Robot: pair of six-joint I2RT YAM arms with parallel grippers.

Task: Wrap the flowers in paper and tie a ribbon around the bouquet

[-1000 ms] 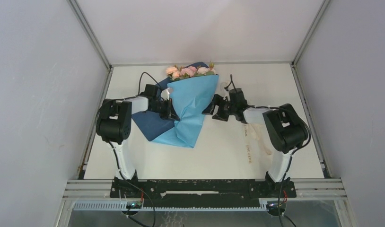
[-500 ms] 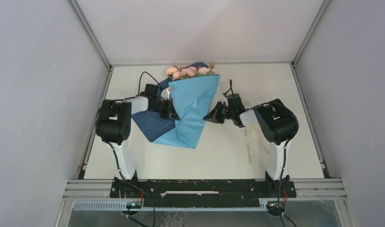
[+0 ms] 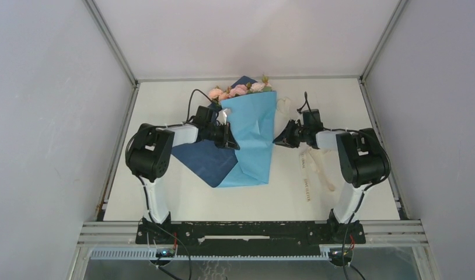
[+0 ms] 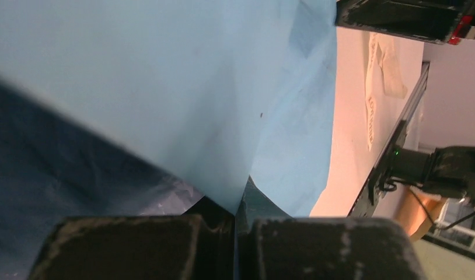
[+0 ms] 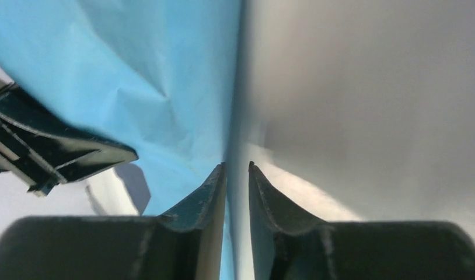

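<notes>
The paper [image 3: 252, 137] lay pointing far to near on the surface [image 3: 340, 105]
The flowers [image 3: 238, 91] were at its far end. The left claw [image 4: 238, 219] pinched its left fold. The right claw [image 5: 236, 166], almost closed, sat at its right edge; grip unclear.

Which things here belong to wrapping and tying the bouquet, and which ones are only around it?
Belong to the job:
- bunch of pink and peach flowers with green leaves
- large thin paper sheet, light blue and navy
- long cream ribbon with dark lettering, lying on the table

Not part of it:
- white table
- grey enclosure walls
- black bar under the arm bases
</notes>
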